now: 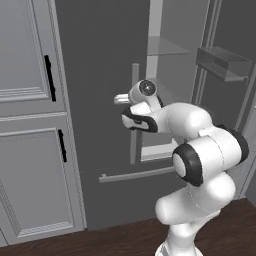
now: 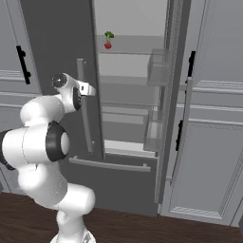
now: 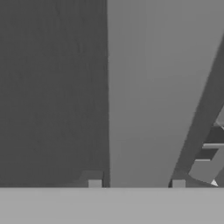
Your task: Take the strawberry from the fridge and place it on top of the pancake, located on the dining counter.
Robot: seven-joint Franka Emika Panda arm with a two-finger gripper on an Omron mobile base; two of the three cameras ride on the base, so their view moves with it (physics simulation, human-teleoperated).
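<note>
Roughly, left to right:
Cabinets (image 1: 30,120): pale grey panelled doors with black pulls are seen at the far left of the left base view.
Left fridge door: shut, dark grey; its long bar handle (image 2: 84,107) stands upright at the door's inner edge.
Pincer (image 3: 136,183): in the hand view the two tips are seen either side of the pale bar, so it is judged to be pinching the handle; the grip itself is hidden behind the wrist in both base views.
Fridge (image 2: 133,95): right half stands open, pale interior, glass shelves and door bins exposed.
Strawberry (image 2: 108,45): tiny red fruit on an upper shelf, just under a small green leafy sprig (image 2: 109,35), well above and to the right of the hand.
Step in hand: the left door is being taken hold of for opening; fruit not yet reached.
Next move: a pull outward along the door's swing arc is called for, then release and a reach up to the upper shelf.
</note>
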